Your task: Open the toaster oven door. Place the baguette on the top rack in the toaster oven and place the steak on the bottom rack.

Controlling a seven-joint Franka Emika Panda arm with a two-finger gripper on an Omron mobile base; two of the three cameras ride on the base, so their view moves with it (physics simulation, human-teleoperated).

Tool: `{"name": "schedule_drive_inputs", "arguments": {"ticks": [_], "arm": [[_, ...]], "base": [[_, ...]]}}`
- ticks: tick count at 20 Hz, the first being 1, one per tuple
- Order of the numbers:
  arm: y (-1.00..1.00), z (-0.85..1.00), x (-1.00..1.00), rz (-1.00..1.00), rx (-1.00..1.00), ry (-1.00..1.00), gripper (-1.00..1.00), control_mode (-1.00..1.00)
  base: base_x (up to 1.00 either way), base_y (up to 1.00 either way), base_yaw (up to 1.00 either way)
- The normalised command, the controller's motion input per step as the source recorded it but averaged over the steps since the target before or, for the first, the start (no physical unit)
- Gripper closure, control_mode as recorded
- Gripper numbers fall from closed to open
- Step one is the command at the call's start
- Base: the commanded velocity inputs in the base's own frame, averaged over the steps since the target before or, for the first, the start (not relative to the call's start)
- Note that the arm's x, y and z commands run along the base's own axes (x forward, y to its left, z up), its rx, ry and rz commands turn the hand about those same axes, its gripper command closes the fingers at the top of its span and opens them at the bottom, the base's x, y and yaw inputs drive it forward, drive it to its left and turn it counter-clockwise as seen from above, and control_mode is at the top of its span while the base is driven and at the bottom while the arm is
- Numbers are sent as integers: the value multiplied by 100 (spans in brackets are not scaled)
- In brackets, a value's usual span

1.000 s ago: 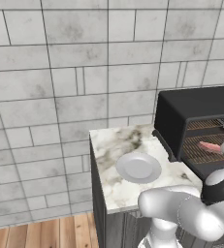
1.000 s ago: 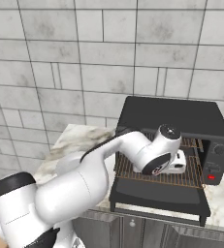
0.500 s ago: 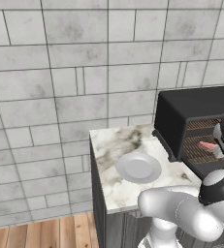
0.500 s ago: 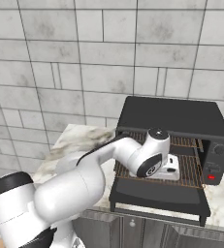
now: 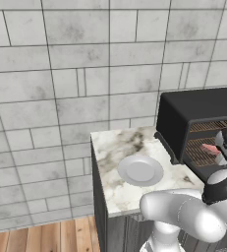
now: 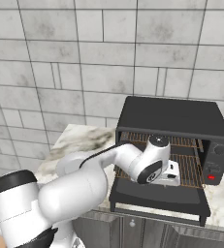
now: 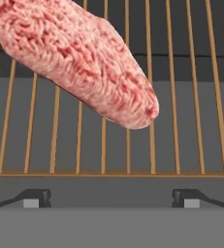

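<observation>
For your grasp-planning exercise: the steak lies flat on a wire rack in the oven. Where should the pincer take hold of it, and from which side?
Probably the steak's rounded near end, across its narrower width, coming in from the open front over the rack's front bar. It lies flat and slanted on the wires, so the pincer, open now, could straddle that end.

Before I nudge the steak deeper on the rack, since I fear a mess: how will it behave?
The steak looks soft and raw, so it would likely sag or bend rather than slide stiffly. Lying flat across the rack wires, it seems unlikely to roll. Its moist-looking surface may drag and catch on the wires.
</observation>
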Motion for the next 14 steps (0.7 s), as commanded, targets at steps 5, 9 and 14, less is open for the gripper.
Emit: {"name": "schedule_drive_inputs", "arguments": {"ticks": [5, 9, 14], "arm": [[0, -21, 5, -16, 0, 0, -100, -100], [0, -20, 12, -16, 0, 0, -100, -100], [-1, -24, 13, -13, 0, 0, -100, -100]], "base": [[0, 0, 0], [0, 0, 0], [0, 0, 0]]}}
